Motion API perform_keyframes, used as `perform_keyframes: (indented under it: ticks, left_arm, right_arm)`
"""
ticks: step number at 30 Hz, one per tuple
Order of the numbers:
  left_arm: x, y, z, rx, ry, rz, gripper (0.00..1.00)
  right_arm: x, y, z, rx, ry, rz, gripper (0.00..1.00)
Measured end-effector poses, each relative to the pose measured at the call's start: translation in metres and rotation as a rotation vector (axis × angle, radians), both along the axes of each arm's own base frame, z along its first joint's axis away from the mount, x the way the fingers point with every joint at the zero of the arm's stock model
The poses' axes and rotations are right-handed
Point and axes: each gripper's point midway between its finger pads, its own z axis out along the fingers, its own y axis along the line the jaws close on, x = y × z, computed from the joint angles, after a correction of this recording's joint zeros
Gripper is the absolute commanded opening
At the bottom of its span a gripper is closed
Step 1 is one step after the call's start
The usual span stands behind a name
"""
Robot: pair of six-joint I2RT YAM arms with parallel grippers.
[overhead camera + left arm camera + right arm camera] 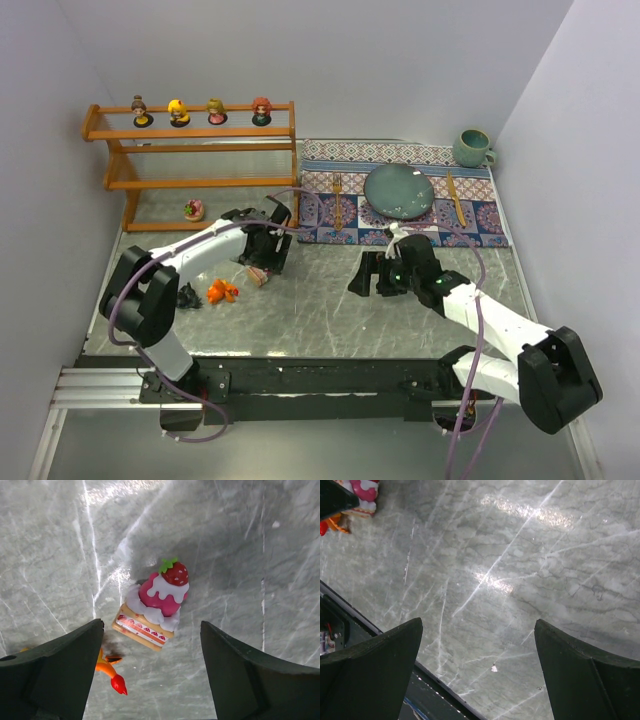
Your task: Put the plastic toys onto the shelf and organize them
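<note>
my left gripper (265, 255) hangs over the table (330, 310) in front of the shelf (190, 150), off its right end, with the jaws spread wide. under the gap between them lies a cake toy (152, 612), pink with white icing and a strawberry on top. it sits askew on the marble and neither jaw touches it. an orange creature (221, 291) lies just beside the cake, on the side toward the shelf's left end. a dark creature (187, 296) lies next to that one, further the same way. all three are well in front of the shelf.

four dolls (179, 112) stand upright in a row on the shelf's top tier, spaced apart. a pink toy (194, 209) sits at the shelf's foot; whether it is on the lowest tier or on the table i cannot tell.

my right gripper (479, 625) is far to the right of the shelf, low over bare marble, with its jaws as wide as they go and nothing between them. right of the shelf lies a placemat (320, 190) with a plate (398, 190) on it, and a mug (472, 148) stands at its far corner.
</note>
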Motion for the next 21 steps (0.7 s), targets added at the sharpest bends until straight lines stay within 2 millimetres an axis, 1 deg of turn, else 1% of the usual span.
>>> perform_keyframes:
  ticks: [6,10,16,19,21]
  left_arm:
    - [0.001,0.005,-0.007,-0.005,0.042,-0.046,0.75]
    - [0.005,0.007,-0.012,-0.011,0.052,-0.075,0.75]
    - [0.001,0.007,-0.029,-0.004,0.097,-0.113,0.72]
    - [-0.005,0.008,-0.033,-0.005,0.117,-0.127,0.65]
    - [-0.006,0.007,-0.034,-0.009,0.123,-0.136,0.56]
  right_arm:
    - [0.002,0.002,0.000,-0.004,0.003,0.002,1.00]
    - [0.002,0.004,-0.001,-0.009,0.011,0.010,1.00]
    - [0.003,0.007,0.000,-0.014,0.012,0.015,1.00]
    - [0.003,0.008,0.001,-0.013,0.009,0.018,1.00]
    - [0.003,0.009,0.002,-0.012,0.007,0.020,1.00]
